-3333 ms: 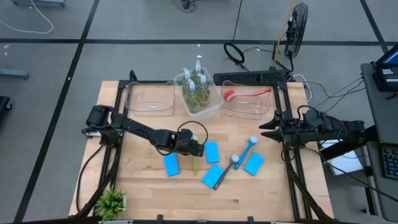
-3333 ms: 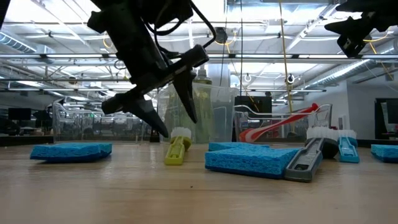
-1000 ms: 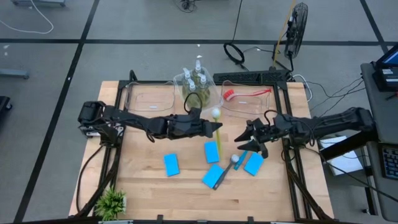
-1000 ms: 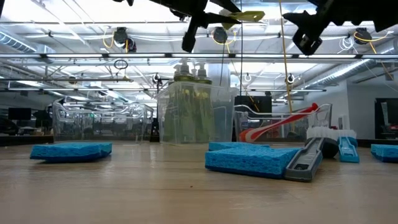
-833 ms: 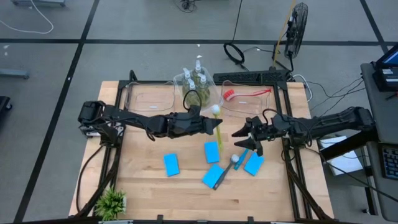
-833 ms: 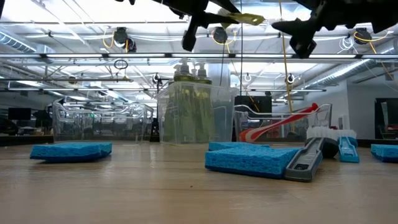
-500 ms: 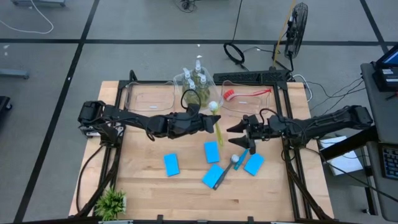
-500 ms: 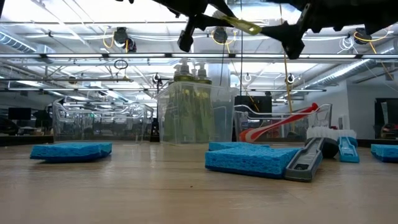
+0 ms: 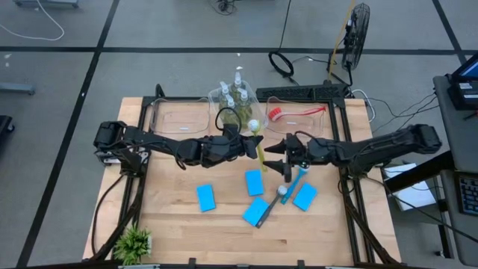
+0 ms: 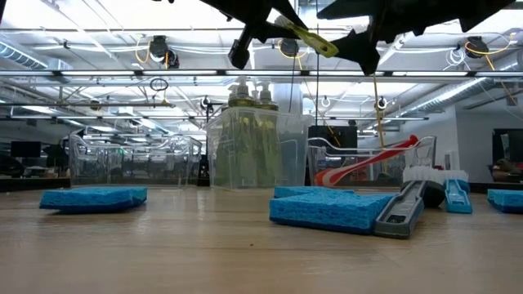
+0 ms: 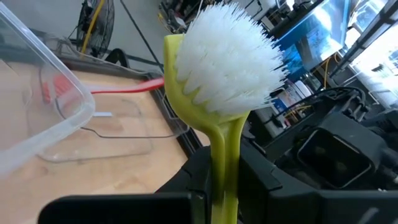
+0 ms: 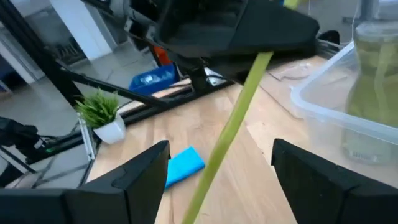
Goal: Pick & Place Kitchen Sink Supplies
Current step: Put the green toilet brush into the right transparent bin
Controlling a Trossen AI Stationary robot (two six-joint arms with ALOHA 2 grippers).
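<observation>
Table point(image 9: 172, 224): my 2 arms meet over its middle, well above the wood. Left gripper point(image 9: 245, 146) is clamped on the yellow-green brush point(image 9: 259, 146), white bristle head point(image 11: 230, 59) toward the tubs, handle pointing out to my right gripper point(image 9: 278, 158). Right fingers point(image 12: 140, 171) are spread wide, the handle running between them, not gripped.

Back row: 3 clear tubs. Left tub point(image 9: 181, 118) holds nothing I can see, middle tub point(image 9: 237, 108) holds the pump bottles point(image 9: 236, 96), right tub point(image 9: 297, 119) holds the red brush point(image 9: 295, 112).

Below the grippers on the table: 4 blue sponges point(image 9: 206, 197), and the blue brush point(image 9: 294, 181) just under my right gripper. A grey-handled brush point(image 9: 270, 206) lies across the front-centre sponge point(image 9: 255, 211). Potted plant point(image 9: 133, 243) at the front-left corner, well apart.
</observation>
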